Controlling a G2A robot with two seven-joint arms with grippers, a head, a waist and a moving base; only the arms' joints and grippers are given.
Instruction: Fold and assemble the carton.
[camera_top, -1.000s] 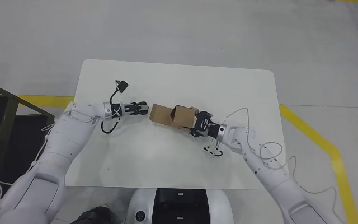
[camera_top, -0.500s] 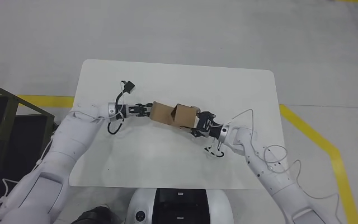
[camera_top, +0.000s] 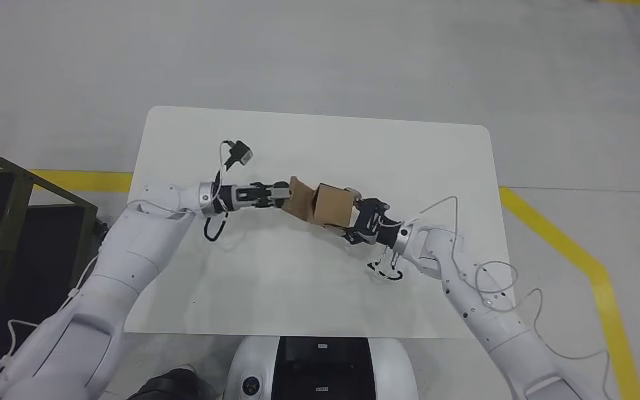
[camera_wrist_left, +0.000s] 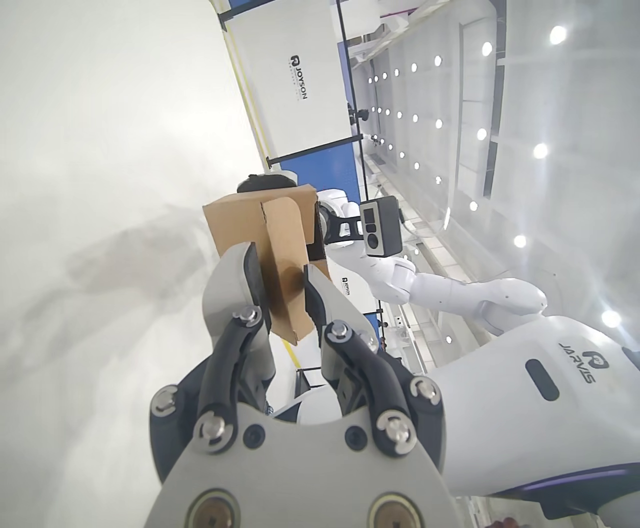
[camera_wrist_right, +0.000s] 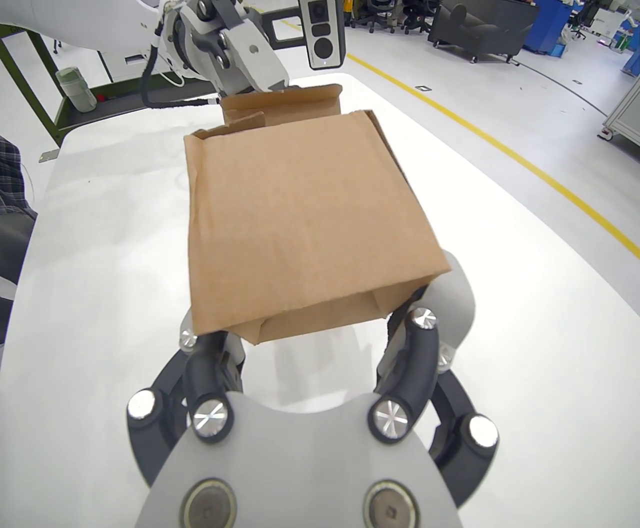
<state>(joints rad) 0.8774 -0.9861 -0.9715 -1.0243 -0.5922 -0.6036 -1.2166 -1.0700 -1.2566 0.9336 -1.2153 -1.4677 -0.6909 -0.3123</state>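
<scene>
At one end of the brown carton (camera_top: 325, 203) the left claw (camera_wrist_left: 280, 272) presses on a flap (camera_wrist_left: 286, 235); at the opposite end the right claw (camera_top: 352, 224) clamps its sides.

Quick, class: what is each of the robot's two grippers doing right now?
Left gripper: closed, pressing on an end flap of the brown cardboard carton.
Right gripper: closed on the carton's opposite end, holding it.

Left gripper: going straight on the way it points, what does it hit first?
The carton: the left gripper is shut and pressing on its end flap, so it would probably push that flap into the carton's body; the right gripper lies beyond.
</scene>
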